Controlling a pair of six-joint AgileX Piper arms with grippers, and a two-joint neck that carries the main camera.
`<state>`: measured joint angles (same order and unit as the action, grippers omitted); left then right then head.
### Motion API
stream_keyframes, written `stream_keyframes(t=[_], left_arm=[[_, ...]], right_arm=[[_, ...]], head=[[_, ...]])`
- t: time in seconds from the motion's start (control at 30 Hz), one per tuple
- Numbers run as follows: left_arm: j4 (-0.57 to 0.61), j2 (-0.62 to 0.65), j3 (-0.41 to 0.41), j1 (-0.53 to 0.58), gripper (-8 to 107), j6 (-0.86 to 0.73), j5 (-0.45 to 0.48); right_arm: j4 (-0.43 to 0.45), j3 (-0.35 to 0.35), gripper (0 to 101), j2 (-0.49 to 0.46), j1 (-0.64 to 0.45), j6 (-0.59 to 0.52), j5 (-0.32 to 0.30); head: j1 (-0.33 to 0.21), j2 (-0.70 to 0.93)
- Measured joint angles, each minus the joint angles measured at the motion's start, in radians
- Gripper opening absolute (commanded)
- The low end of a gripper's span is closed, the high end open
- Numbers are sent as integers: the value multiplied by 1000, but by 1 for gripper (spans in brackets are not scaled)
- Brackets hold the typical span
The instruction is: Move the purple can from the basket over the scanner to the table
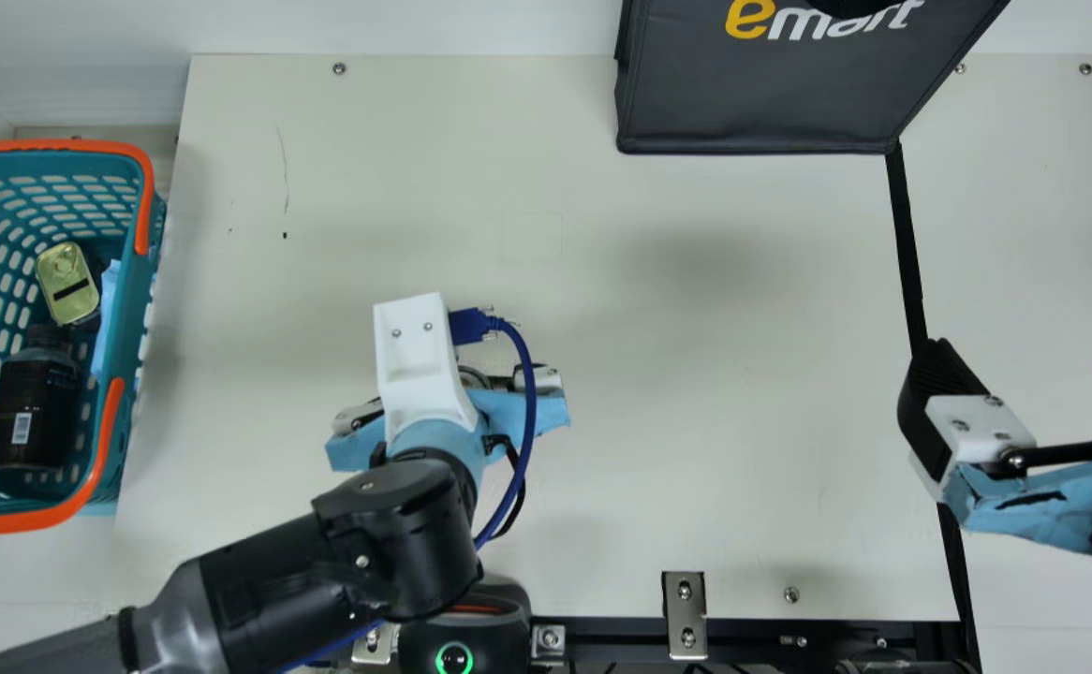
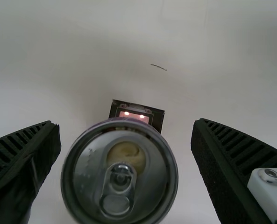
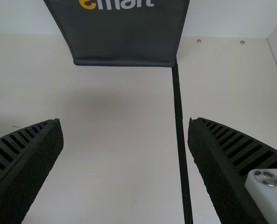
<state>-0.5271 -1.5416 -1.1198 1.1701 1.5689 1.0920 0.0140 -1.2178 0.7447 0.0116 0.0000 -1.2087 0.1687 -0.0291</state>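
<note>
Room: pale back wall running along the far side, meeting a side wall at main view's left
Worktop: cream, spreading under both arms; dark scratch showing on far left part, screws dotting the edges, metal bracket sitting at near edge
Basket: teal with orange handles, sitting at left edge; dark bottle and gold-ended tin lying inside, pale blue item resting by its wall
Bag: dark grey, standing at far side, right of centre; black strip running from its corner toward near edge
Left arm: extending in from main view's lower left, bending at black joint, blue cable looping beside wrist; left gripper pointing down at worktop, left of centre
Right arm: coming in at main view's right; right gripper facing the far side, over right part of worktop
Right jaws: standing open, nothing sitting between them
Left jaws: standing wide open around can, not gripping; gap showing on both sides in left wrist view
Purple can: standing upright, pull-tab lid facing left wrist camera, sitting between left jaws, touching neither; height against fingertips, cannot tell
Scanner: showing just past can's rim, partly hidden by it, reddish window glowing with two bright lights
</note>
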Motion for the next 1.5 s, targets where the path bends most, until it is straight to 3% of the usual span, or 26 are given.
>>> stream_keyframes(t=[0.5, 0.87, 1.5], left_arm=[[-14, 18, 13, 12, -8, -46, -27], [50, 114, 47, -1, -8, -316, -100], [350, 275, 173, -183, -8, -1088, -284]], right_arm=[[0, 0, 95, 0, 0, 0, 0], [0, 0, 95, 0, 0, 0, 0], [0, 0, 95, 0, 0, 0, 0]], head=[[0, 0], [0, 0], [-2, 0]])
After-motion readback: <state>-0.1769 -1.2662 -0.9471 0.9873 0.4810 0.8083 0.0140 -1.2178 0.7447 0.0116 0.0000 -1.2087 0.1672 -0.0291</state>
